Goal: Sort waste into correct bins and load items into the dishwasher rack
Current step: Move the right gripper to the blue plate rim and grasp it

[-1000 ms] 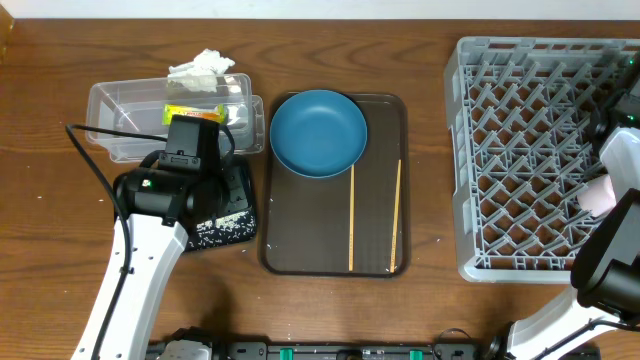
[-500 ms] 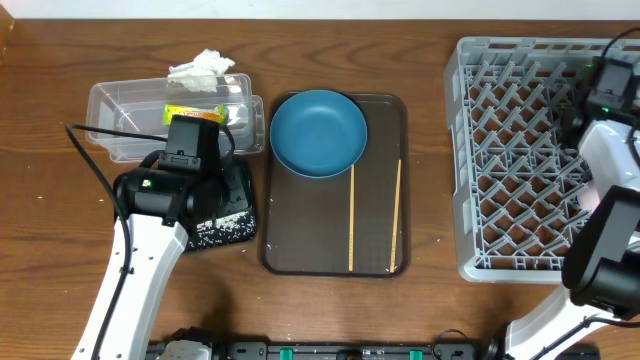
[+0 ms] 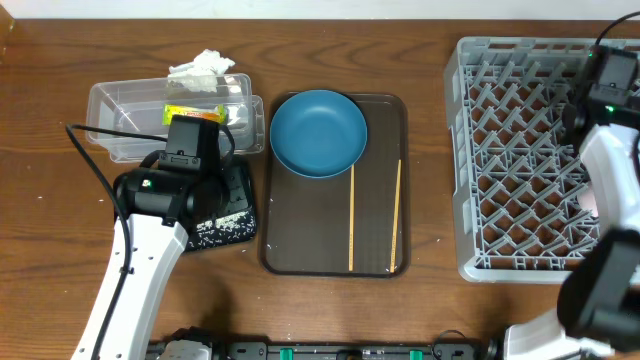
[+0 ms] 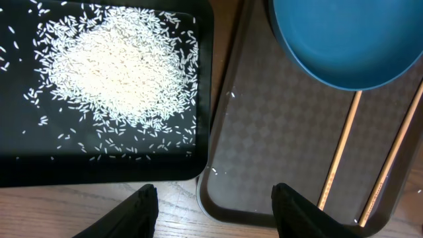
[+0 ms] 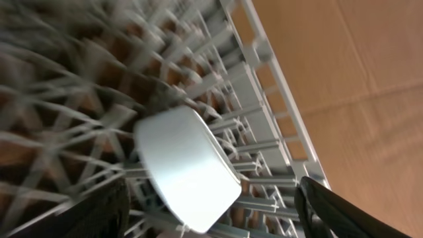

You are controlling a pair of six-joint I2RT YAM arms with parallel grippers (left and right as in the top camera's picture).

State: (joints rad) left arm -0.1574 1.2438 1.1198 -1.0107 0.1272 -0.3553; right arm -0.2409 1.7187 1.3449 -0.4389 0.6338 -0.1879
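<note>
While the left tool [image 4: 215, 198] hovers over the seam between two trays, its two fingers stand apart with nothing between them. The shallow black rectangular tray [image 4: 99, 168] lies on the left and carries the heap of loose white rice grains [image 4: 119, 63]. A few stray grains lie on the neighbouring large dark brown serving tray [image 3: 300, 230].

The brown tray holds the large blue bowl [image 3: 318, 132] at its far end. The two thin wooden chopsticks [image 3: 351, 215] lie side by side, slightly apart, along its right half.

The clear rectangular plastic tub [image 3: 120, 110] sits beyond the black tray. The small green-yellow-orange snack wrapper [image 3: 192, 112] lies inside it; its print is too small to read. The crumpled white tissue [image 3: 203, 68] rests at the tub's far rim.

The big square grey plastic crate [image 3: 465, 150] stands at the right of the wooden desk [image 3: 40, 220]. The right tool [image 5: 213, 185] is over it, fingers spread wide and gripping nothing. A pale rounded vessel [image 5: 188, 165] lies on the lattice floor between them. The blur prevents telling which item it is.
</note>
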